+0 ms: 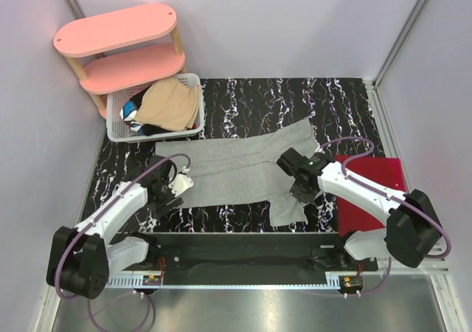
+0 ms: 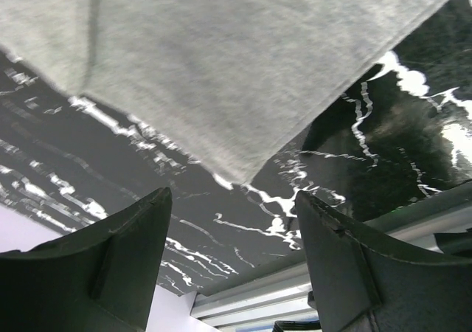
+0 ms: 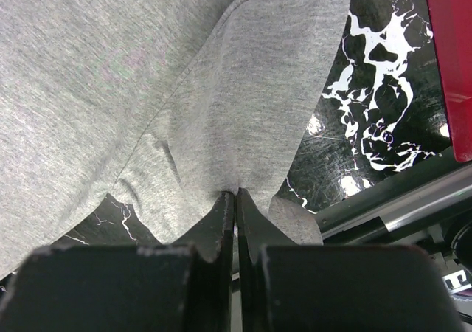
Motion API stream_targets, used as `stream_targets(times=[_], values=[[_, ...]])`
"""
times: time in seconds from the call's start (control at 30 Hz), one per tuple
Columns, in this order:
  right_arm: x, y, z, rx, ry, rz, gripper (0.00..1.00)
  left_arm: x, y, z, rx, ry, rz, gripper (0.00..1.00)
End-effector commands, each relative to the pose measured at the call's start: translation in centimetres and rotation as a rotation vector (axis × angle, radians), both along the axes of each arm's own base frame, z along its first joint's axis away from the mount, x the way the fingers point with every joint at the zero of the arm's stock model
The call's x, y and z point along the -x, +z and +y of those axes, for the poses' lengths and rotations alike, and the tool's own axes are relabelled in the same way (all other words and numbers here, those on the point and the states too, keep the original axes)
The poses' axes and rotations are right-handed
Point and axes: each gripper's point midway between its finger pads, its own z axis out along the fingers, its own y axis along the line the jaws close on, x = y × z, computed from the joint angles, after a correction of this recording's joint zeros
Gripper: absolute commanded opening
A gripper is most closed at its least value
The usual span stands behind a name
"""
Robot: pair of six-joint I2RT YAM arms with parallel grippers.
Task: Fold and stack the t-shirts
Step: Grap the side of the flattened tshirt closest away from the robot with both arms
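A light heather grey t-shirt (image 1: 236, 168) lies spread flat on the black marbled table (image 1: 251, 96). My right gripper (image 1: 302, 187) is shut on a pinch of its fabric near the right sleeve; in the right wrist view the jaws (image 3: 236, 193) are closed, with the grey fabric (image 3: 184, 74) bunched at their tips. My left gripper (image 1: 181, 178) is open and empty at the shirt's left edge; in the left wrist view (image 2: 232, 199) a corner of the shirt (image 2: 221, 59) lies just beyond the fingertips, not between them. A tan-beige t-shirt (image 1: 171, 103) lies on darker and blue clothes in the basket.
A white lattice basket (image 1: 116, 129) stands at the back left, in front of a pink two-tier shelf (image 1: 118, 29). A flat red piece (image 1: 369, 192) lies at the right of the table, also in the right wrist view (image 3: 450, 52). A metal rail (image 1: 243, 280) runs along the near edge.
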Motion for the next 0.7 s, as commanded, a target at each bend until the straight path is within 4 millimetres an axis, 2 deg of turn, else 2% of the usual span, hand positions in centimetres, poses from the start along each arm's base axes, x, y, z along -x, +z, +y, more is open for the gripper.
stream_targets(times=[0.0, 0.33, 0.47, 0.67], values=[[-1.0, 1.5, 0.1, -0.017, 0.003, -0.056, 0.03, -0.5, -0.5, -1.0, 0.018, -0.005, 0.019, 0.73], [-1.3, 2.5, 0.4, -0.047, 0.009, -0.084, 0.00, -1.7, -1.7, -1.3, 0.005, 0.002, 0.030, 0.70], [-1.3, 2.7, 0.4, -0.055, 0.009, -0.089, 0.00, -2.1, -2.0, -1.6, 0.013, 0.004, 0.040, 0.44], [-1.3, 3.2, 0.4, -0.058, 0.008, -0.097, 0.00, -2.3, -2.5, -2.1, 0.032, 0.008, 0.059, 0.23]])
